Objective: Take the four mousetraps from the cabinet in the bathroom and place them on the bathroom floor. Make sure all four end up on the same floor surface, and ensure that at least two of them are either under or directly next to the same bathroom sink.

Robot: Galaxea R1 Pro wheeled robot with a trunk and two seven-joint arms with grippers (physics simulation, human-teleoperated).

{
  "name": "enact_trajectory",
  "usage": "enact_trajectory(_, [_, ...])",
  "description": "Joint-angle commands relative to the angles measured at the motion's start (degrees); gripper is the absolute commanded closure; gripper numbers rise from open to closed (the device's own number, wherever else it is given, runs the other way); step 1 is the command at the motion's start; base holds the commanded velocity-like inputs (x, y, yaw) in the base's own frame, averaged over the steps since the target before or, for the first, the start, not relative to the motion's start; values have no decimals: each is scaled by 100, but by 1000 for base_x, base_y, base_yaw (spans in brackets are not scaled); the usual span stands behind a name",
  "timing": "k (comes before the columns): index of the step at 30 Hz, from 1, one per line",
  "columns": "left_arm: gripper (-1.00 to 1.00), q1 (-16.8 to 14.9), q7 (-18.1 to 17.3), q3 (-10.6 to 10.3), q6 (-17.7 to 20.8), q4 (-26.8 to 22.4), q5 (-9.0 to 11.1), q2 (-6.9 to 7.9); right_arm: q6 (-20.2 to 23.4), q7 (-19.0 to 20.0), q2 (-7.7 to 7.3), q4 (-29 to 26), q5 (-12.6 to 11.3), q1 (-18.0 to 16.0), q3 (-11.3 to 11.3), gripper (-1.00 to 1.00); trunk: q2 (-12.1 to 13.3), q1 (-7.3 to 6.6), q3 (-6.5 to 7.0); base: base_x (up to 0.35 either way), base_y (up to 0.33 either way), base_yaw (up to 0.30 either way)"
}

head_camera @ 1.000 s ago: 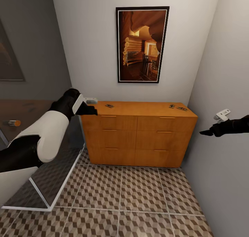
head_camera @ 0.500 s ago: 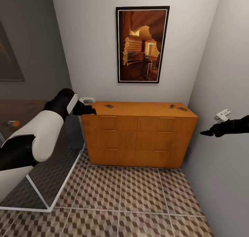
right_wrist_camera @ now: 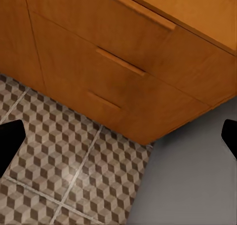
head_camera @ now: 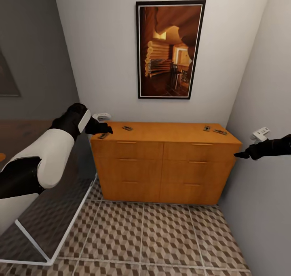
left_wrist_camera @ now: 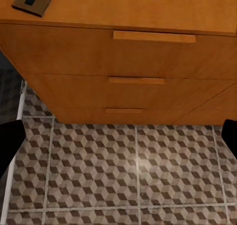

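Patterned floor (head_camera: 141, 235) nearest, left gripper (head_camera: 106, 128) jaws spread wide, empty, just above mousetrap (head_camera: 104, 135) at cabinet (head_camera: 161, 163) top's left corner, right gripper (head_camera: 241, 155) likewise spread, off cabinet's right end, three traps farther back, no legible writing

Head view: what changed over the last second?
The camera closed in on the cabinet, so the picture shifted. Left pincer now shows beside a mousetrap at the top's corner. Nothing grasped. Right pincer unchanged; the other traps kept their spots.
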Motion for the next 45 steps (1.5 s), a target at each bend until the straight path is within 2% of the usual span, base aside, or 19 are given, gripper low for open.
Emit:
enact_trajectory(1, [-100, -2, -45, 41, 21, -5, -62, -4, 38, 52, 2, -6, 49, -6, -6, -100, -3, 3, -7, 342, 5, 0])
enact_trajectory(26, [-100, 62, -45, 35, 4, 30, -70, -8, 38, 56, 2, -35, 46, -6, 3, -100, -3, 3, -7, 320, 1, 0])
enact_trajectory(45, [-100, 338, -35, 34, -5, 32, -85, 15, -89, 52, -15, 146, 54, -6, -14, -100, -3, 3, -7, 23, 0, 0])
